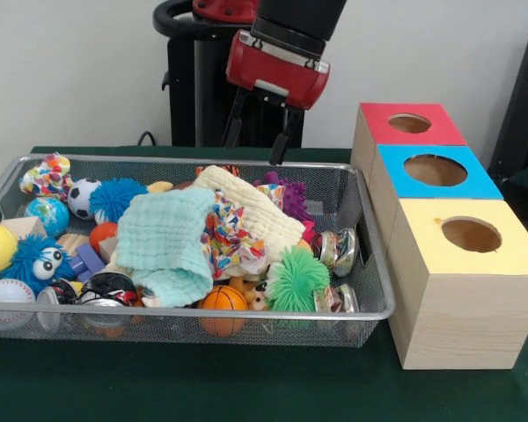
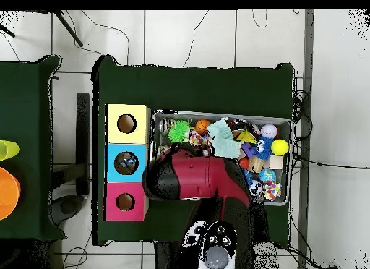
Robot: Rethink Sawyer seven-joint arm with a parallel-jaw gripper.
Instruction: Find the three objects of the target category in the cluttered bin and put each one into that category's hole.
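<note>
End effector (image 1: pixel 257 136), black two-finger type under the red wrist housing, hangs above the far half of the large shallow silver wire-mesh basket (image 1: pixel 380 290), roughly mid-length. Fingers are spread apart, nothing between them, touching nothing.

Basket sits on the green-clothed worktop (image 1: pixel 246 387), its long axis running left–right in the front view. All contents lie below the end effector: pale mint muslin cloth (image 1: pixel 165 239) and cream waffle cloth (image 1: pixel 251 211) piled at centre, covering other items; green spiky rubber ball (image 1: pixel 297 280) near-right; small orange basketball (image 1: pixel 223 299) at the near rim.

Target category unknown. Three wooden boxes stand right of the basket: red-topped (image 1: pixel 405 125) farthest, blue-topped (image 1: pixel 436 171), yellow-topped (image 1: pixel 471 236) nearest, each with a round hole. Overhead view: something already inside the blue box.
</note>
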